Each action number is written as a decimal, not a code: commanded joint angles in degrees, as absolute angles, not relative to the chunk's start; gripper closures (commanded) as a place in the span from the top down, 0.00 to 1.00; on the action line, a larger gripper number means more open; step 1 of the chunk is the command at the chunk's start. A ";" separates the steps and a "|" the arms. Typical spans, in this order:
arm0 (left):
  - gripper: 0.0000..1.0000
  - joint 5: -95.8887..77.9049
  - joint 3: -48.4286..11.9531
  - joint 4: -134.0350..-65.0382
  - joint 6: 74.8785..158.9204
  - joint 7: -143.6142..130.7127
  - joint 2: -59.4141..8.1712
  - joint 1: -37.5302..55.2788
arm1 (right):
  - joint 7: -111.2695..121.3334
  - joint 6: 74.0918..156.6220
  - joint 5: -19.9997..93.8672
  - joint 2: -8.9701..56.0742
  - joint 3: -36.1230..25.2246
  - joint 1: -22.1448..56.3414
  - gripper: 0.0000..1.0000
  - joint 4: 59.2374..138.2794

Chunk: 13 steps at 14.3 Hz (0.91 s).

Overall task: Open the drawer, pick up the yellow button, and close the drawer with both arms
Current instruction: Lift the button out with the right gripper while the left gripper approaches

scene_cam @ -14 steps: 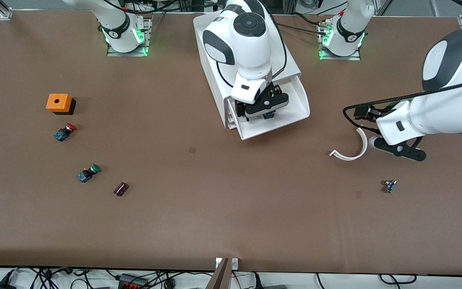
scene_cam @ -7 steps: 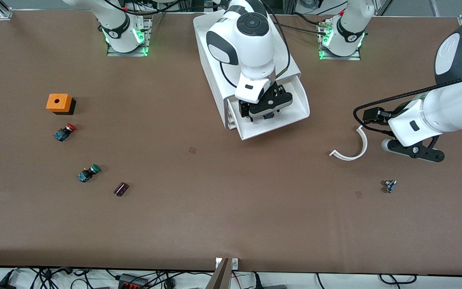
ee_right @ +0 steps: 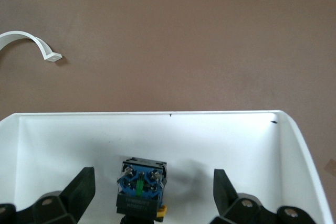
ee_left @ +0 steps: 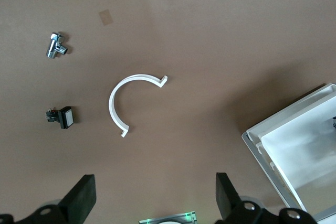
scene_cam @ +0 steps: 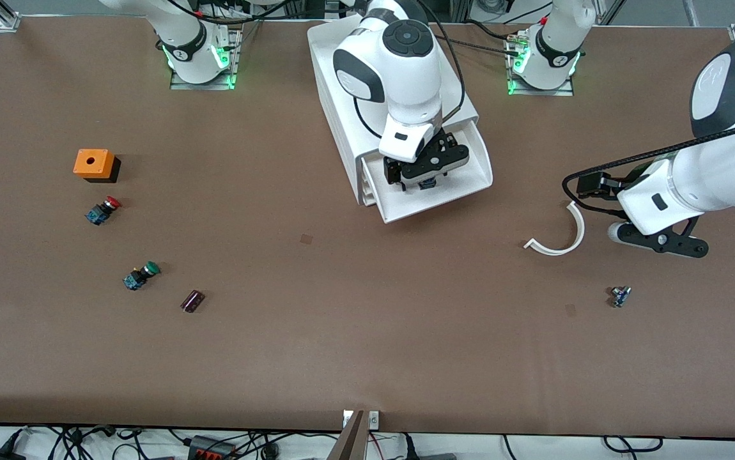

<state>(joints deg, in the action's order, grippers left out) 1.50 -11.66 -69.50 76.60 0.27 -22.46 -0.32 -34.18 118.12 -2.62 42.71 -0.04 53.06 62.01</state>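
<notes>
Right gripper hangs over the open drawer, fingers spread wide with nothing between them, straddling the button. From the right wrist view the button lies on the drawer floor, blue terminal end showing, a sliver of yellow cap at its edge, centred in the gap between the fingers; that alignment reads as a set-up for a straight descent and pinch. Drawer stands pulled out of the white cabinet toward the front camera, which is what gives the gripper room to come in from above. Left gripper waits toward the left arm's end of the counter, fingers also apart and empty, just beside a white C-shaped clip; likely parked clear of the drawer until the closing push. A small metal fitting lies nearer the camera than the clip. Toward the right arm's end: red-capped button, green-capped button, orange box, all untouched and well apart from the work.
</notes>
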 commanded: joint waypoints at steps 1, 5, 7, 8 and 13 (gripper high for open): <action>1.00 2.46 -11.87 -67.85 76.29 -0.53 -23.29 -0.09 | -35.77 118.12 -2.64 44.30 -0.09 53.70 0.94 60.29; 1.00 2.37 -11.87 -67.94 76.29 -1.32 -23.29 -0.09 | -36.90 118.04 -2.64 44.56 -0.09 54.57 0.71 60.29; 1.00 2.37 -11.87 -67.94 76.29 -1.41 -23.20 -0.09 | -38.41 117.69 -2.46 44.56 -0.09 54.58 0.44 60.29; 1.00 2.37 -11.87 -67.94 76.29 -1.41 -23.20 -0.09 | -38.50 117.69 -2.46 44.56 -0.09 54.67 0.41 60.29; 1.00 2.11 -11.87 -67.94 76.29 -1.67 -23.20 0.00 | -38.41 117.51 -2.46 44.12 -0.52 54.58 0.00 60.12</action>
